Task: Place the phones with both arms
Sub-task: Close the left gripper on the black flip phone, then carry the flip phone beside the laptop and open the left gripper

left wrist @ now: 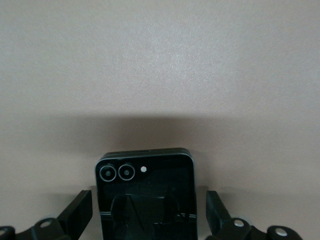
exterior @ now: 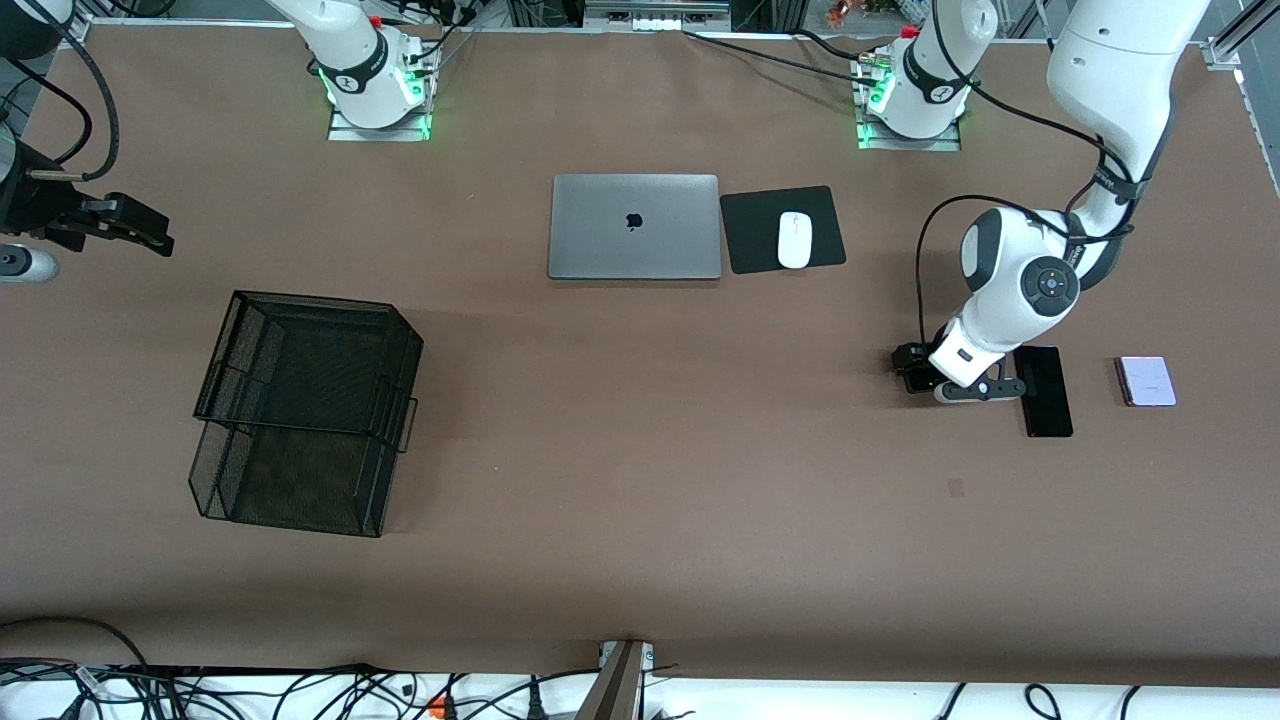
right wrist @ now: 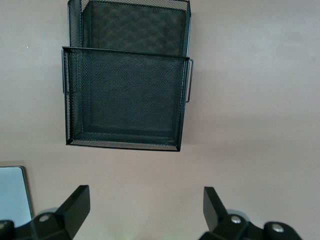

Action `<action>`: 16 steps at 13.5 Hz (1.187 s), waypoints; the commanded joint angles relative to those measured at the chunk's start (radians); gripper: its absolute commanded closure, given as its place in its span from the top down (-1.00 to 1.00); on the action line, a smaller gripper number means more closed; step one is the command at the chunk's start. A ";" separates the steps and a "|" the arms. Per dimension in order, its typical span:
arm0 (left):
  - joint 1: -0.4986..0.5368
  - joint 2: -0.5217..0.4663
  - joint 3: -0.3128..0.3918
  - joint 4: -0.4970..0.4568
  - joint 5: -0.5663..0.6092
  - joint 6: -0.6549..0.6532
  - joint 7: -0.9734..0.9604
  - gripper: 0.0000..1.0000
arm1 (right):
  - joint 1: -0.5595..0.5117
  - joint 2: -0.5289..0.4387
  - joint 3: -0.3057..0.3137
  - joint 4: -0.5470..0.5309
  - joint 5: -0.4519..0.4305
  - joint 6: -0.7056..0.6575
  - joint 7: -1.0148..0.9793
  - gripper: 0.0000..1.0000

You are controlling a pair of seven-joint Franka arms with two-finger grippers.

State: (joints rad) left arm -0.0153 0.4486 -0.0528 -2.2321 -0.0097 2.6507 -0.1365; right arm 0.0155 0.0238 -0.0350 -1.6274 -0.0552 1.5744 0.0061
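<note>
A small black flip phone (left wrist: 145,200) with two camera rings lies flat on the brown table. My left gripper (left wrist: 147,215) is low over it and open, one finger (left wrist: 77,212) on each side with a gap to the phone. From the front, the left gripper (exterior: 912,372) hides that phone. Beside it, toward the left arm's end, lie the long black slab phone (exterior: 1043,390) and then the pale lilac phone (exterior: 1146,381). My right gripper (right wrist: 145,207) hangs open and empty in the air at the right arm's end of the table (exterior: 140,230).
A black two-tier mesh tray (exterior: 300,410) (right wrist: 125,100) stands toward the right arm's end. Near the arm bases, a closed grey laptop (exterior: 635,226) (right wrist: 12,192) lies beside a white mouse (exterior: 794,240) on a black pad (exterior: 830,225).
</note>
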 commanded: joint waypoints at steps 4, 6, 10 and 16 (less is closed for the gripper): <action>-0.003 0.007 0.004 0.005 -0.021 0.003 0.006 -0.49 | 0.012 0.008 0.007 0.001 0.002 -0.007 0.017 1.00; -0.008 -0.043 -0.001 0.029 -0.020 -0.076 0.000 -0.49 | 0.012 0.008 0.007 0.001 0.002 -0.005 0.017 1.00; -0.009 -0.056 -0.181 0.251 -0.026 -0.434 -0.082 -0.47 | 0.012 0.008 0.007 0.001 0.002 -0.002 0.018 1.00; -0.279 0.230 -0.292 0.644 -0.012 -0.398 -0.401 -0.44 | 0.012 0.008 0.007 0.001 0.000 -0.005 0.020 1.00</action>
State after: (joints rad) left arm -0.2199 0.5093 -0.3617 -1.7779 -0.0103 2.2501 -0.4776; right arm 0.0268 0.0367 -0.0300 -1.6274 -0.0552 1.5746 0.0072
